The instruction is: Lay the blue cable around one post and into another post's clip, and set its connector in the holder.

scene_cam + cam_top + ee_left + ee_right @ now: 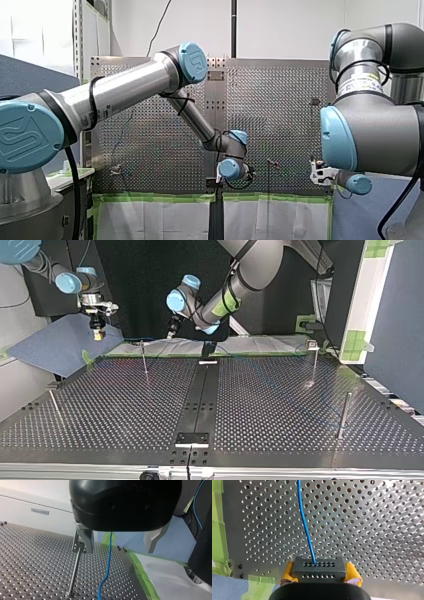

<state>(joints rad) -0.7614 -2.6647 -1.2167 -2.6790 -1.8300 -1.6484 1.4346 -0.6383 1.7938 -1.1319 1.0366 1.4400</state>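
Here, the right end effector (pixel 320 574) is clamped by its yellow pads (pixel 353 574) on the dark connector (pixel 318 568), and the blue cable (pixel 305 525) runs out from it over the perforated tabletop (pixel 374 530). The left end effector (pixel 118 547) stands wide open, the cable hanging loose between its metal fingers (pixel 85 538), with a clip-topped post (pixel 75 570) just beside one finger. The step in hand is probably taking the cable there. The left should close gently, centred on the strand and clear of the post, while the right gives slack.
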